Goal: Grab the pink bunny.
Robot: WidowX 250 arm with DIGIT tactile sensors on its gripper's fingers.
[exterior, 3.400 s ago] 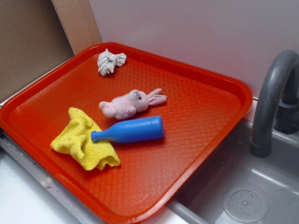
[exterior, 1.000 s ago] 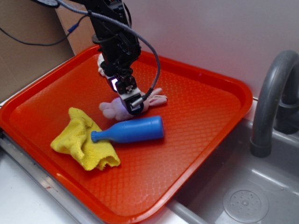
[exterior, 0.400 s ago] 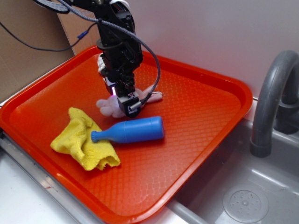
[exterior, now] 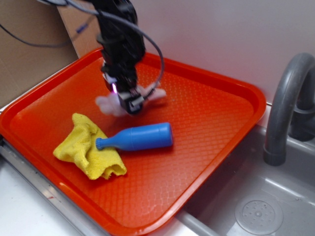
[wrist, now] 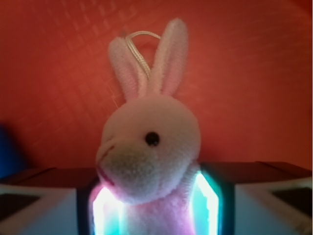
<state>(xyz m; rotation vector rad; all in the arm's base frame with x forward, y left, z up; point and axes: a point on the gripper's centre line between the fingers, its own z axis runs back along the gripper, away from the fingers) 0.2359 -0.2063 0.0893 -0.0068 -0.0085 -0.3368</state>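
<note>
The pink bunny [exterior: 109, 103] hangs blurred just above the red tray [exterior: 211, 123], its ears [exterior: 156, 93] sticking out to the right. My gripper [exterior: 129, 102] is shut on its body, coming straight down from above. In the wrist view the bunny [wrist: 151, 142] fills the middle, head and both ears above the jaws, with its body squeezed between the glowing pads [wrist: 208, 203]; my gripper [wrist: 154, 208] holds it there. The tray surface [wrist: 254, 73] lies behind it.
A blue bottle [exterior: 140, 136] lies on its side just in front of the bunny, its neck on a crumpled yellow cloth [exterior: 88, 150]. A grey faucet [exterior: 285, 108] and sink basin [exterior: 256, 206] stand right of the tray. A wall runs behind.
The gripper came down over the bunny and shut on it. It has since moved up and toward the back left, carrying the bunny off the tray surface.
</note>
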